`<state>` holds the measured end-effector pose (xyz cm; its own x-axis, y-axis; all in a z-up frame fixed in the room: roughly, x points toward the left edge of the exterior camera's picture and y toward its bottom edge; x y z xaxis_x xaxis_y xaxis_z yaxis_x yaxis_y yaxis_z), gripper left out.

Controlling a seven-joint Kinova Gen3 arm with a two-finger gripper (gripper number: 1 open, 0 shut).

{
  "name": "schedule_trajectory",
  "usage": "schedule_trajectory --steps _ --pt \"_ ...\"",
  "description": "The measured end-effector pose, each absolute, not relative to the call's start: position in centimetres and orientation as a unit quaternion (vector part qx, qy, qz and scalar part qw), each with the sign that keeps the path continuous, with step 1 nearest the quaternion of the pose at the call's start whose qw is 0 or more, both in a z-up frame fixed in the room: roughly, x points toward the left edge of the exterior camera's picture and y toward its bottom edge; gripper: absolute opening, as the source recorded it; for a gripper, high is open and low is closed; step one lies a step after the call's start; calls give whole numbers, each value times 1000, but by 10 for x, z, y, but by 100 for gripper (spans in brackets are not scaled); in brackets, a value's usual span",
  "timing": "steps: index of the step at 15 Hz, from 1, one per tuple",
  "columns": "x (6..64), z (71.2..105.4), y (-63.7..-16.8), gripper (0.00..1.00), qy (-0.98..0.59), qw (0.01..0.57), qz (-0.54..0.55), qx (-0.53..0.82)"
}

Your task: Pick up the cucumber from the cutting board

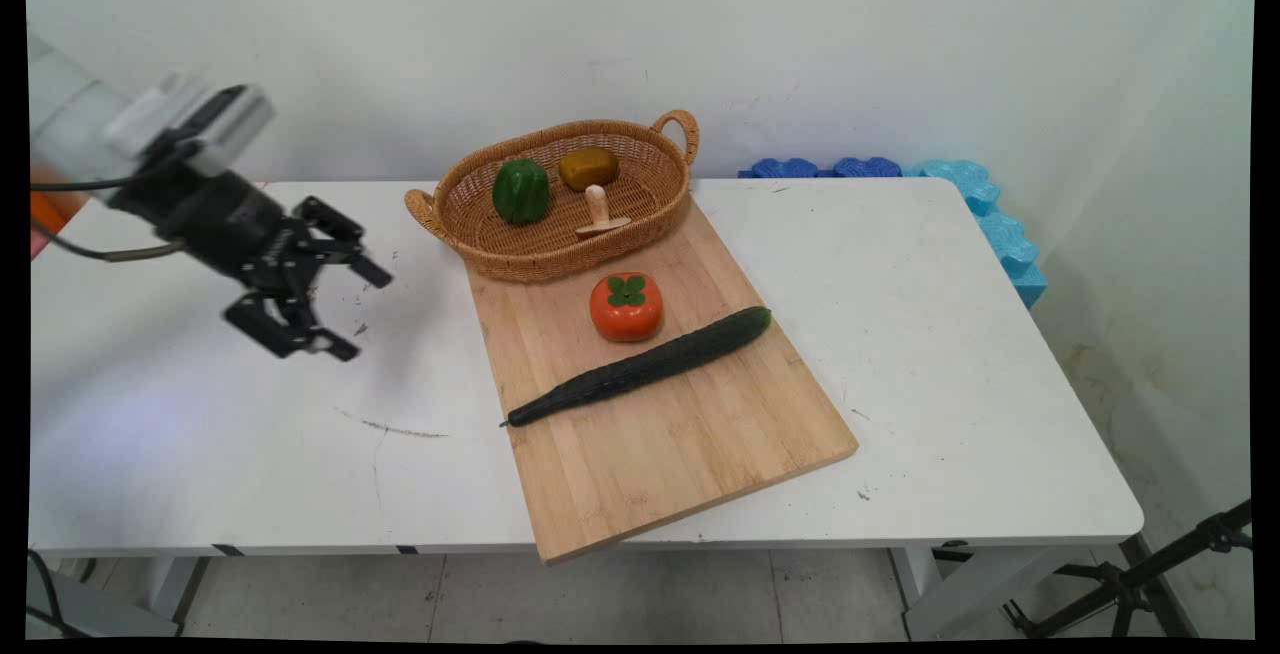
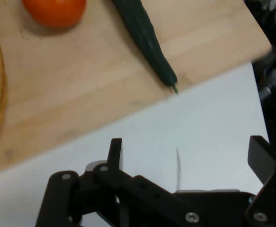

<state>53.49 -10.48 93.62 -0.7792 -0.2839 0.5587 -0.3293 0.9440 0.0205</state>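
Over the left side of the white table [image 1: 950,334], your black two-finger gripper [image 1: 350,309] is hanging in the air with its fingers [image 2: 115,152] spread wide and nothing between them. It is pointing toward the picture's right, at the board side of the table, and it is touching none of the items.

Nearest thing to it is the light wooden rectangular cutting board [image 1: 680,434], which is lying skewed on the table, well to the gripper's right in the main view, one corner sticking out past the table's near edge. In the hand view you are seeing the board's edge [image 2: 104,94] running across the upper part of the picture, with bare table between it and the fingers.

On the board, a long dark green cucumber [image 1: 640,366] is lying diagonally, its thin stem end [image 2: 149,42] pointing toward the gripper and sitting just at the board's edge. Just beyond it, an orange persimmon with a green leafy top [image 1: 627,306] is standing near the cucumber but apart from it.

At the board's far end, an oval woven wicker basket with two handles [image 1: 500,254] is resting partly on the board. Inside it are sitting a green bell pepper [image 1: 521,191], a rounded brown item and a small pale mushroom.

Blue foam pieces [image 1: 990,214] are lying against the wall behind the table's far right corner.
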Motion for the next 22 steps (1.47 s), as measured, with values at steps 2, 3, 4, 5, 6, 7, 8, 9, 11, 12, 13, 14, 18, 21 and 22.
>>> schedule_trajectory --steps 2,3,4,5,6,7,8,9,11,12,13,14,18,21,22 --pt "508 934 -115 100 -939 290 45 181" --pt "494 933 -120 100 -937 290 47 190" --pt "483 931 -124 100 -935 291 48 199" --pt "469 928 -129 100 -932 291 49 209" --pt "456 925 -133 100 -930 290 51 219" --pt "444 922 -136 100 -928 290 52 229" --pt "433 918 -140 100 -926 289 53 237" --pt "421 914 -143 100 -923 287 55 249" --pt "403 906 -149 100 -919 283 57 268" --pt "394 901 -151 100 -917 281 58 278" --pt "385 896 -154 100 -913 278 59 291" --pt "376 891 -157 100 -910 276 60 304" --pt "350 871 -165 100 -899 264 63 344" --pt "335 858 -168 100 -893 255 65 365" --pt "332 855 -169 100 -892 252 66 370"
